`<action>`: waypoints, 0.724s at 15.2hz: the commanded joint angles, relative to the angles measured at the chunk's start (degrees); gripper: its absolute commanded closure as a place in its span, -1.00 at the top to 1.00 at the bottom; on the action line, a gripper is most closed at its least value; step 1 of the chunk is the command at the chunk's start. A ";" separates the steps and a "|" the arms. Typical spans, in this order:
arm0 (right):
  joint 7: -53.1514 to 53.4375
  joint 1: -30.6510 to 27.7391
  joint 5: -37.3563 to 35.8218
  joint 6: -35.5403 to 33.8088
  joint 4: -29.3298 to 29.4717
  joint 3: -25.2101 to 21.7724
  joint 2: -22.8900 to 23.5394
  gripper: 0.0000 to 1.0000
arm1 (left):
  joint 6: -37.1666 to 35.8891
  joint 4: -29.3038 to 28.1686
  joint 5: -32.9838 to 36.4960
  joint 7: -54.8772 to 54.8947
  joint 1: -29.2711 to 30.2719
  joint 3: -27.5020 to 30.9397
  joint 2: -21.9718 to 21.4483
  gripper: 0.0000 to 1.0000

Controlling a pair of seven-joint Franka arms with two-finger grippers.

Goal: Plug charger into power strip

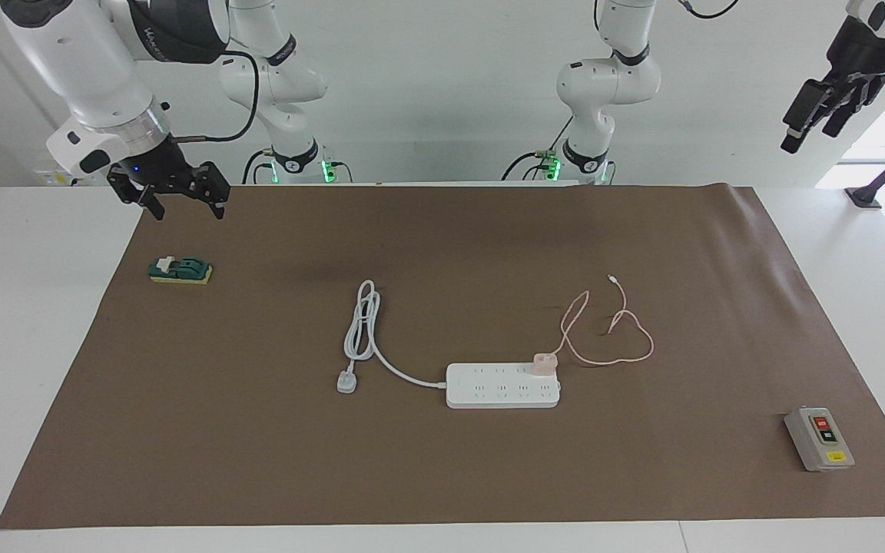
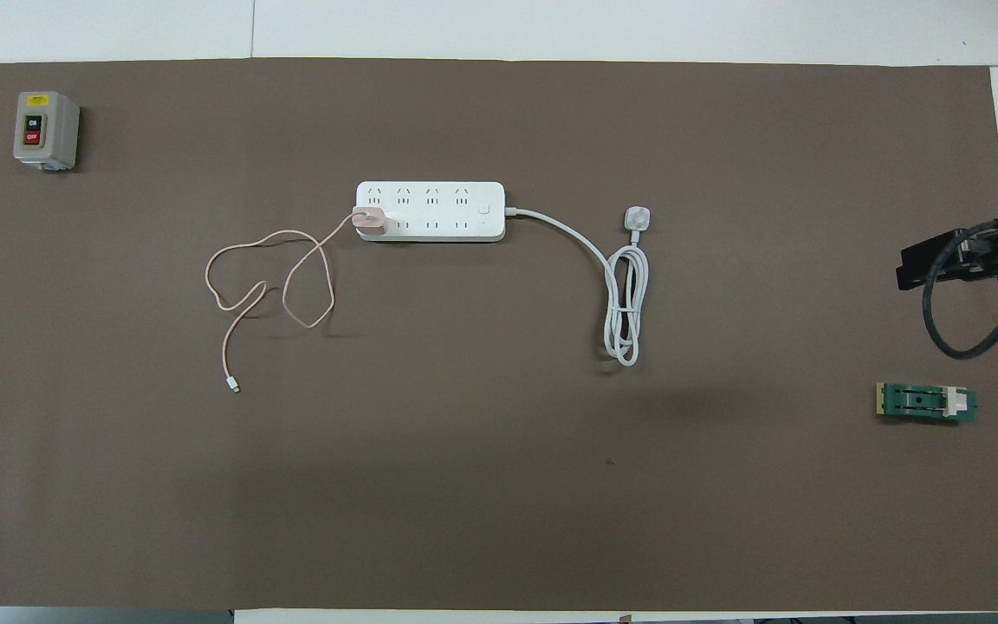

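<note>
The white power strip point(image 1: 502, 385) point(image 2: 430, 211) lies flat in the middle of the brown mat. The pale pink charger point(image 1: 544, 362) point(image 2: 369, 220) stands in a socket of the strip's row nearer to the robots, at the end toward the left arm. Its thin pink cable point(image 1: 611, 338) point(image 2: 291, 277) loops loose over the mat. My left gripper point(image 1: 811, 134) hangs open and empty, high over the left arm's end of the table, out of the overhead view. My right gripper point(image 1: 187, 209) point(image 2: 941, 260) waits open and empty over the mat's edge at the right arm's end.
The strip's thick white cord point(image 1: 362, 322) lies coiled and ends in a white plug point(image 1: 346, 382) point(image 2: 638, 217). A grey switch box point(image 1: 819, 439) point(image 2: 46, 130) sits at the mat's corner toward the left arm. A green and yellow block point(image 1: 180, 270) point(image 2: 926, 403) lies below the right gripper.
</note>
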 commanded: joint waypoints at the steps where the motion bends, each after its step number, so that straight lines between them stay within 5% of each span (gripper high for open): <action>1: -0.68 -0.36 -1.25 -0.30 -0.76 0.32 -0.75 1.00 | 2.37 -6.13 0.28 2.20 -0.94 -1.20 -2.31 1.00; 11: -0.68 -0.36 -1.16 -0.30 -0.76 0.32 -0.75 1.00 | -0.18 -8.25 0.01 12.48 -2.34 -6.21 -0.99 1.00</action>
